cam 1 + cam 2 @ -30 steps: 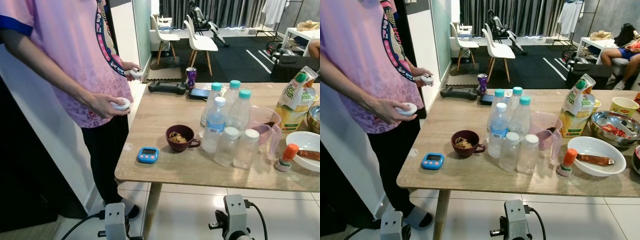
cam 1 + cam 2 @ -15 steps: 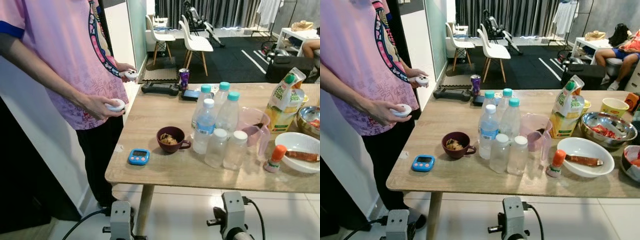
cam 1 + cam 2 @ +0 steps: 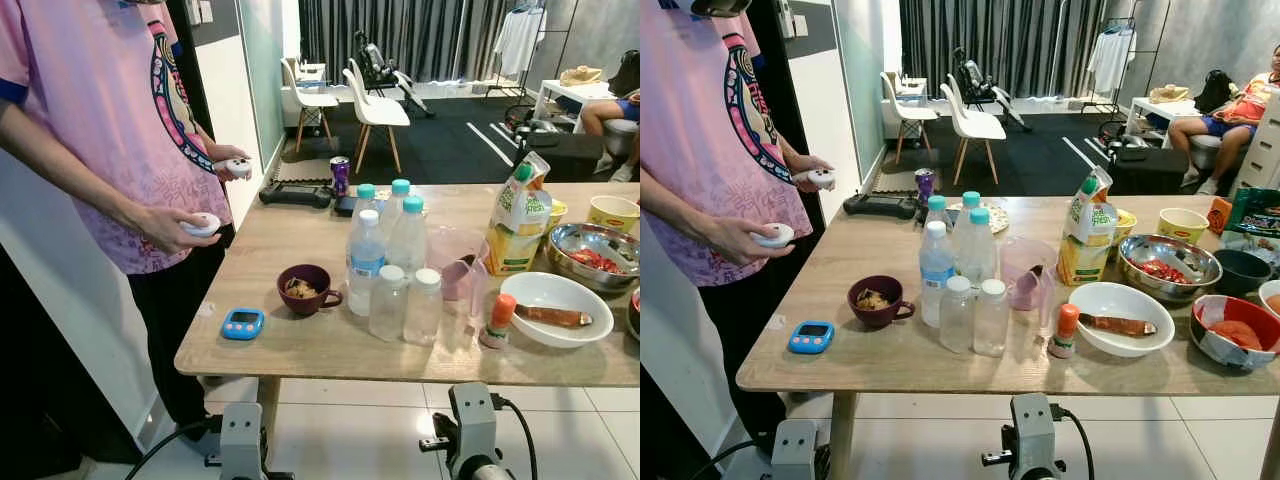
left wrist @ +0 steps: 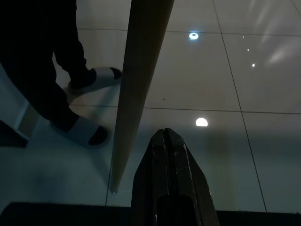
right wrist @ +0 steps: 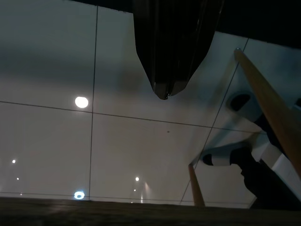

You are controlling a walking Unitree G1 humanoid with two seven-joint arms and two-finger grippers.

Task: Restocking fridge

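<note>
Several clear water bottles (image 3: 388, 262) stand bunched in the middle of a wooden table (image 3: 300, 352), some with teal caps and two short ones with white caps. A juice carton (image 3: 518, 215) stands to their right. Both arms hang below the table's front edge, the left wrist (image 3: 240, 440) and the right wrist (image 3: 470, 430) low in the left eye view. My left gripper (image 4: 164, 132) is shut and empty, pointing at the tiled floor beside a table leg (image 4: 134, 89). My right gripper (image 5: 164, 95) is shut and empty over the floor too.
A person (image 3: 110, 150) in a pink shirt stands at the table's left end, holding white controllers. On the table are a brown cup (image 3: 305, 288), blue timer (image 3: 242, 323), pink pitcher (image 3: 455, 268), orange-capped bottle (image 3: 497, 320), white bowl (image 3: 555, 300) and steel bowl (image 3: 595, 245). Chairs stand beyond.
The whole picture has shifted: the camera has turned to the right, so more of the table's right end shows. The things on the table have not moved.
</note>
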